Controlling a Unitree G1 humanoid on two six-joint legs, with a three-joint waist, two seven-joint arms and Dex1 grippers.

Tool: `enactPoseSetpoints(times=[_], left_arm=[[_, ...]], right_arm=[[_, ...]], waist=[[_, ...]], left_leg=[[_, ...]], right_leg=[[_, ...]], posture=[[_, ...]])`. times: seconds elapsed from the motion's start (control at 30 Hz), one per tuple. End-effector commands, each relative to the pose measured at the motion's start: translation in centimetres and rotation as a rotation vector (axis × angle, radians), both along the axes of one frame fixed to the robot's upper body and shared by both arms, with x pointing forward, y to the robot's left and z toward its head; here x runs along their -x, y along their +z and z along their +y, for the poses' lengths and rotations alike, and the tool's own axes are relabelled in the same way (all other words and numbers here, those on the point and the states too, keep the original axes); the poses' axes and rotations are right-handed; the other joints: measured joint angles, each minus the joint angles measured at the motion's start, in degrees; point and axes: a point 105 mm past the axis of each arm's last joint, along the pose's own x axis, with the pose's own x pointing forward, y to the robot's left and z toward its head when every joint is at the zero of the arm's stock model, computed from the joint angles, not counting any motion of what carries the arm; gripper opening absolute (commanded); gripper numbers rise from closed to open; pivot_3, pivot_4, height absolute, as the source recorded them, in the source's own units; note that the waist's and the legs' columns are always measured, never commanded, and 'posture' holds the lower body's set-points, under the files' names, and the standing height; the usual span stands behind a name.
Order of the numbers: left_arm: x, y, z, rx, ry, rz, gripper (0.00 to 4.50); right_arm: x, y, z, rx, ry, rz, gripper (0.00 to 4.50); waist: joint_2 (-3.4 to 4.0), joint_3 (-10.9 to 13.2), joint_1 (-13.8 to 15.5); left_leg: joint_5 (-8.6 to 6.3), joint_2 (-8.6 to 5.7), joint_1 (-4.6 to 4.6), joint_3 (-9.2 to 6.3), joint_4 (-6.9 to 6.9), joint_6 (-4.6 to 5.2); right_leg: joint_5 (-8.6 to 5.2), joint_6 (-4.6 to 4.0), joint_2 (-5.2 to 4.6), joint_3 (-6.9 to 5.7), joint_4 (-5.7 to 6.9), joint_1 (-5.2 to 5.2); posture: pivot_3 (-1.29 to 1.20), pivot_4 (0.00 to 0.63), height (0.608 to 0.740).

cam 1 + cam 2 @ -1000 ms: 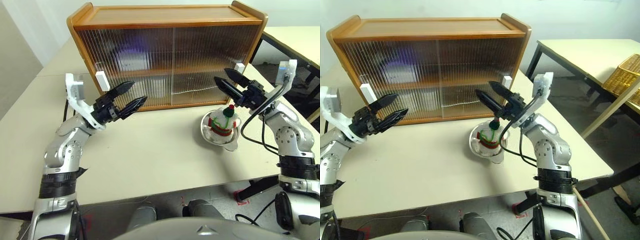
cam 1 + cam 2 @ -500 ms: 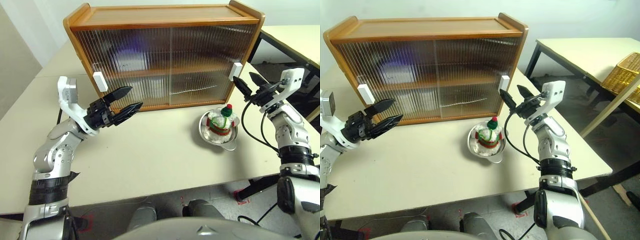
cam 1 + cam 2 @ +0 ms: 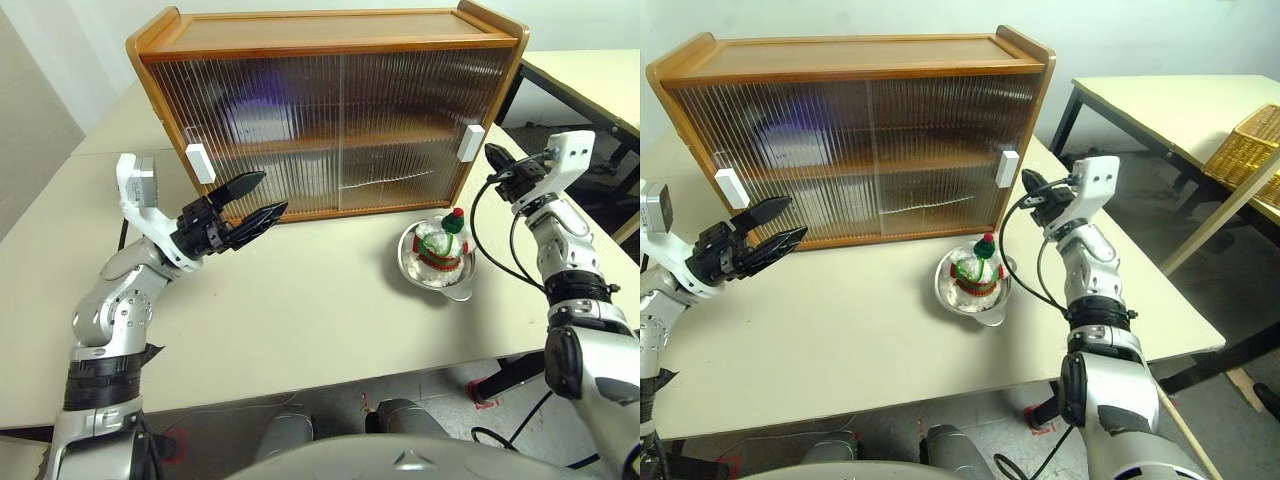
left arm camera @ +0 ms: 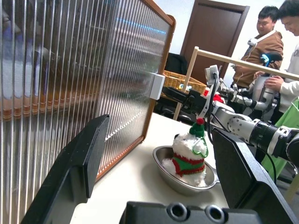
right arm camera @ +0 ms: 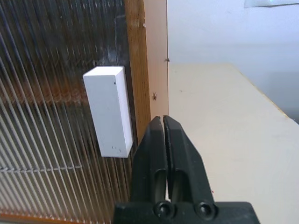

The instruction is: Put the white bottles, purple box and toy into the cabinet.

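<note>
The wooden cabinet (image 3: 330,110) is standing at the back of the cream table (image 3: 300,300), both ribbed translucent sliding doors drawn across its front. A white block handle (image 3: 201,162) is sitting on the cabinet's left door near its left edge, and another white block handle (image 3: 470,142) is sitting on the right door by the cabinet's right post. Behind the left door, on the upper shelf, a blurred purple shape (image 3: 262,100) is showing through the ribs; what it is cannot be told for sure.

The toy (image 3: 441,243), a white plush figure with red-and-green scarf and a red-topped green hat, is sitting upright in a shiny metal bowl (image 3: 437,265) on the table, just in front of the cabinet's right end.

The right gripper (image 3: 493,156) is hovering just beside the cabinet's right handle, off its outer side, with its two black fingers pressed together and nothing between them. The left gripper (image 3: 256,197) is hanging in front of the cabinet's left half, just below the left handle, its fingers spread apart and empty.

Two people (image 4: 275,56) are standing well beyond the cabinet's right end.
</note>
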Motion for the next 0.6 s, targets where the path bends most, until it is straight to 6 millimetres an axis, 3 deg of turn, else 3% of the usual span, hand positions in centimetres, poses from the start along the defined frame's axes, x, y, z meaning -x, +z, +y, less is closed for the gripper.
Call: enactPoseSetpoints(times=[0.03,0.6], left_arm=[[-0.1,0.4,-0.3,-0.008,-0.001,-0.023,4.5],[-0.3,0.2,-0.5,0.002,0.001,-0.025,4.5]], right_arm=[[-0.3,0.3,0.3,0.011,-0.002,0.0,0.01],[-0.6,4.8,5.3,0.003,0.137,0.028,0.01]], waist=[[0.0,0.0,0.01],[0.09,0.02,-1.22]], left_leg=[[0.0,0.0,0.0,0.0,0.0,0.0],[0.0,0.3,0.22,0.32,-0.08,0.0]], right_leg=[[0.0,0.0,0.0,0.0,0.0,0.0],[0.05,-0.07,0.45,0.04,0.01,-0.04]], posture=[[-0.04,0.0,0.74],[-0.04,0.0,0.74]])
